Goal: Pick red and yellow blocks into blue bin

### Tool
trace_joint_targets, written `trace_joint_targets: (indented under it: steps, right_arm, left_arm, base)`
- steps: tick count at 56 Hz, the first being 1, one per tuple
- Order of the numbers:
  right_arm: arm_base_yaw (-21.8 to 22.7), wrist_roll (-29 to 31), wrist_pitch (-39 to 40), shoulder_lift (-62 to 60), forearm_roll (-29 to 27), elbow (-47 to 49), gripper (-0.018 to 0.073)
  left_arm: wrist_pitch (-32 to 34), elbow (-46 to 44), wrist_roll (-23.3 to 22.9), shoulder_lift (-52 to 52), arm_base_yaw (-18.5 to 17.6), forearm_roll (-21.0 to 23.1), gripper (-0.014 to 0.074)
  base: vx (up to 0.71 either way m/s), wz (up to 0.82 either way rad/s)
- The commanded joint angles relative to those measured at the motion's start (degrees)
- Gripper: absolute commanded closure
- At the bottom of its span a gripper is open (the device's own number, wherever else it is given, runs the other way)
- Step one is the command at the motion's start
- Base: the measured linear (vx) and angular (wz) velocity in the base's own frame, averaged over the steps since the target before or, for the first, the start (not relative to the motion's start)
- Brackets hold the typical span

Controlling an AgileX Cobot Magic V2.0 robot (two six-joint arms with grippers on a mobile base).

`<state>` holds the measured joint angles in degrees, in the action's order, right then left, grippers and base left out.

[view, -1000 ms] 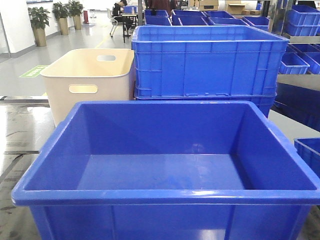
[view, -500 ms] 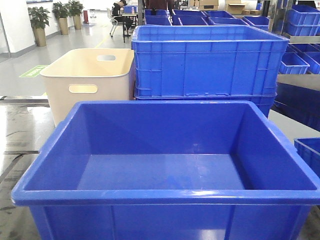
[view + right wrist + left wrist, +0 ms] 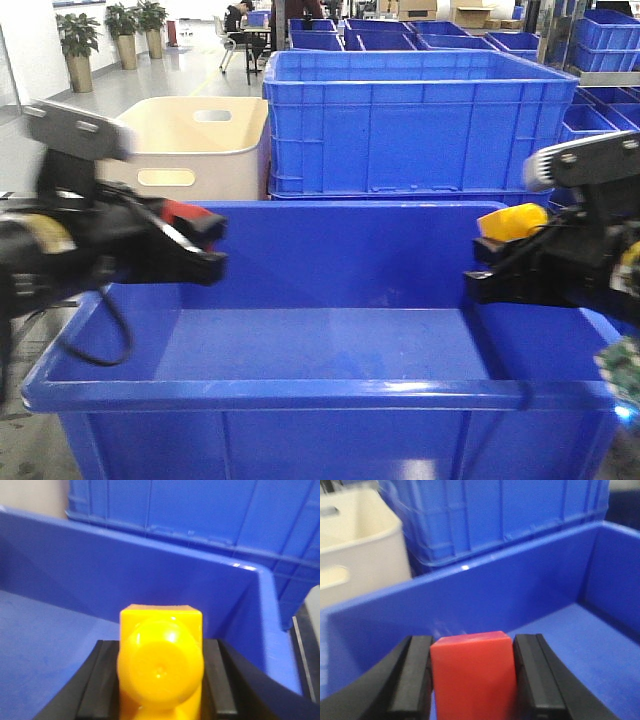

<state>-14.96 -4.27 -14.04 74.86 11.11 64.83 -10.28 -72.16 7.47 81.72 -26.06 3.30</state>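
From the front, the left gripper (image 3: 212, 245) hangs over the left side of the blue bin (image 3: 330, 392), clamped on the red block (image 3: 182, 212). The right gripper (image 3: 482, 268) holds the yellow brick (image 3: 514, 221) above the right side. The left wrist view shows the red block (image 3: 472, 672) squeezed by its flat faces between both pads. In the right wrist view, the yellow brick (image 3: 161, 665) is pinched likewise, stud toward the camera. Both look light, rigid and smooth, so the flat sides likely grip best.

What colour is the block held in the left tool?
The block is red; the left wrist view shows it best.
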Motion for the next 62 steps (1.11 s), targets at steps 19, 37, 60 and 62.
trace_joint_targets:
  steps: [19,37,60,62]
  right_arm:
    - [0.0,0.7,7.1,2.4,0.3,3.8,0.0285]
    - [0.0,-0.2,6.6,2.2,0.3,3.8,-0.0083]
    - [0.0,-0.2,-11.6,-12.4,0.7,3.8,0.0291]
    - [0.0,-0.1,-14.2,-14.2,0.9,3.8,0.0379]
  left_arm:
    - [7.7,-7.2,0.1,6.0,-3.6,0.4,0.0451]
    - [6.6,-7.2,0.1,5.7,-3.6,0.4,0.0071]
    - [-9.8,-7.2,1.1,-8.2,-3.4,-6.1,0.0200]
    - [-12.6,-7.2,1.0,-10.2,-3.4,-6.1,0.0296]
  base:
    - [0.00,0.00]
    - [0.00,0.00]
    - [0.00,0.00]
    - [0.00,0.00]
